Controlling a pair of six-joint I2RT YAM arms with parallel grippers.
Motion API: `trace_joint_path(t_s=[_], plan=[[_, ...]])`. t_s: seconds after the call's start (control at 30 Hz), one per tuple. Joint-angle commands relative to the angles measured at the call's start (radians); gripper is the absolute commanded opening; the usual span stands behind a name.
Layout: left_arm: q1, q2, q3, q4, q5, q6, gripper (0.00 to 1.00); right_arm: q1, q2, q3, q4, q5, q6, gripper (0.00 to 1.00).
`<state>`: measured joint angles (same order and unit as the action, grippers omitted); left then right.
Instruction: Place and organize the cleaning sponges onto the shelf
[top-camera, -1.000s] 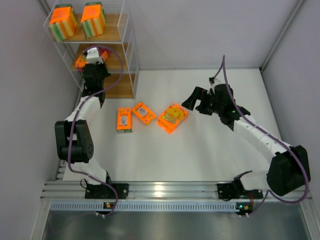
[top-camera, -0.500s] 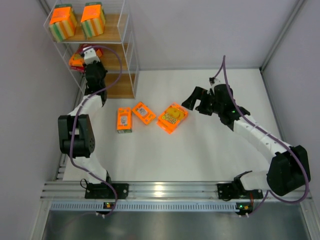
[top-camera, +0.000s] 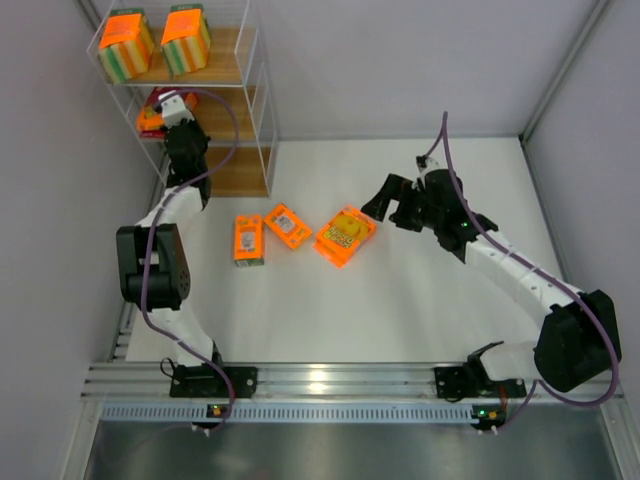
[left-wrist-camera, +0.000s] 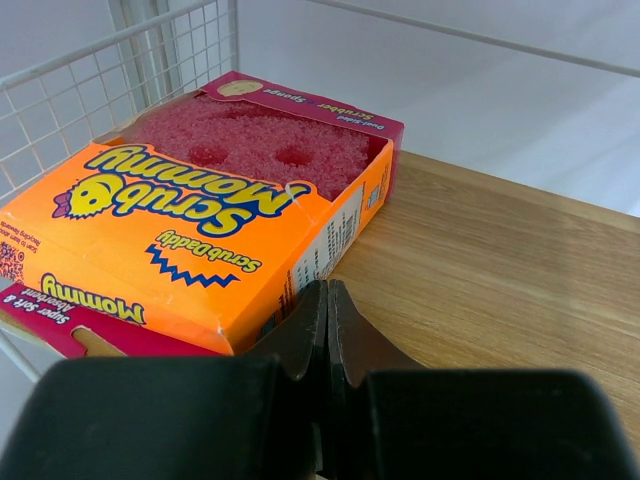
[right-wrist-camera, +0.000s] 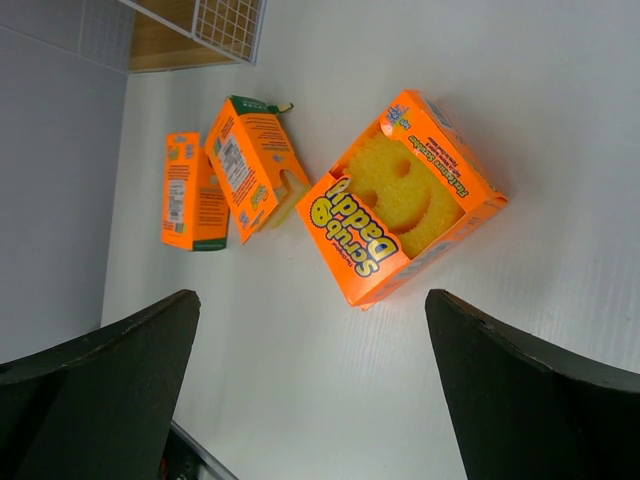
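The shelf (top-camera: 258, 95) stands at the back left. Two striped sponge packs (top-camera: 125, 42) (top-camera: 186, 38) stand on its top board. A flat orange and pink sponge pack (left-wrist-camera: 180, 230) lies on the middle board (left-wrist-camera: 480, 270), against the wire wall; it also shows in the top view (top-camera: 148, 120). My left gripper (left-wrist-camera: 327, 292) is shut and empty, its tips against that pack's side. Three orange packs lie on the table: two slim ones (top-camera: 248, 240) (top-camera: 288, 225) and one with a yellow sponge (right-wrist-camera: 400, 200). My right gripper (right-wrist-camera: 310, 305) is open above the table, just right of it (top-camera: 395, 203).
The shelf's wire side wall (left-wrist-camera: 60, 110) is close behind the pink pack. The bottom board (top-camera: 240, 172) shows beneath. Grey walls close in the table on the left and right.
My left gripper has reached further into the middle shelf and the pink pack has slid left towards the wire wall. The right arm has barely moved.
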<state>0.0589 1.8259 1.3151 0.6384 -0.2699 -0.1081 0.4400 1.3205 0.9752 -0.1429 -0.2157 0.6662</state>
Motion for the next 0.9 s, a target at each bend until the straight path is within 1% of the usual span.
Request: trace_joint_path(t_s=[0.0,0.07,0.17,0.2,0.23,0.3,0.33,0.5,0.53,0.6,0.63,0.67,0.7,0.73,0.77,0.8,0.87], plan=[[0.028,0.01,0.039,0.061,-0.006,-0.016,0.02,0.019,0.008,0.036,0.034,0.022,0.004,1.0],[0.035,0.01,0.041,0.061,0.001,-0.016,0.02,0.023,0.008,0.036,0.034,0.022,0.007,1.0],[0.038,-0.014,0.02,0.06,0.066,-0.016,0.04,0.026,0.003,0.036,0.034,0.025,0.009,1.0],[0.036,-0.023,0.009,0.061,0.087,-0.022,0.06,0.026,0.003,0.036,0.032,0.029,0.006,0.99],[0.038,-0.036,-0.013,0.06,0.137,-0.027,0.08,0.029,0.002,0.034,0.034,0.027,0.006,0.99],[0.036,-0.072,-0.034,0.06,0.178,-0.036,0.11,0.029,0.0,0.033,0.032,0.027,0.006,0.99],[0.036,-0.088,-0.046,0.061,0.21,-0.042,0.14,0.028,0.0,0.033,0.034,0.027,0.004,0.99],[0.036,-0.22,-0.141,0.07,0.201,-0.062,0.17,0.032,0.009,0.034,0.057,0.007,0.003,0.99],[0.036,-0.268,-0.154,0.075,0.202,-0.068,0.2,0.034,0.011,0.034,0.06,0.006,0.003,0.99],[0.036,-0.315,-0.186,0.075,0.241,-0.082,0.23,0.039,0.013,0.034,0.071,0.001,0.003,1.0],[0.036,-0.361,-0.197,0.075,0.253,-0.091,0.28,0.042,0.016,0.033,0.074,-0.001,0.003,0.99],[0.035,-0.387,-0.211,0.075,0.265,-0.102,0.37,0.043,0.019,0.034,0.084,-0.005,0.003,0.99],[0.035,-0.416,-0.241,0.073,0.265,-0.126,0.43,0.045,0.023,0.036,0.091,-0.014,-0.002,0.99],[0.035,-0.482,-0.267,0.067,0.297,-0.142,0.5,0.046,0.031,0.037,0.098,-0.019,-0.008,1.0],[0.036,-0.519,-0.286,0.037,0.307,-0.174,0.57,0.049,0.037,0.04,0.123,-0.022,-0.016,0.99],[0.036,-0.599,-0.298,-0.086,0.308,-0.194,0.57,0.055,0.054,0.045,0.134,-0.028,-0.039,0.99],[0.036,-0.675,-0.292,-0.263,0.305,-0.246,0.59,0.06,0.077,0.062,0.164,-0.037,-0.062,0.99]])
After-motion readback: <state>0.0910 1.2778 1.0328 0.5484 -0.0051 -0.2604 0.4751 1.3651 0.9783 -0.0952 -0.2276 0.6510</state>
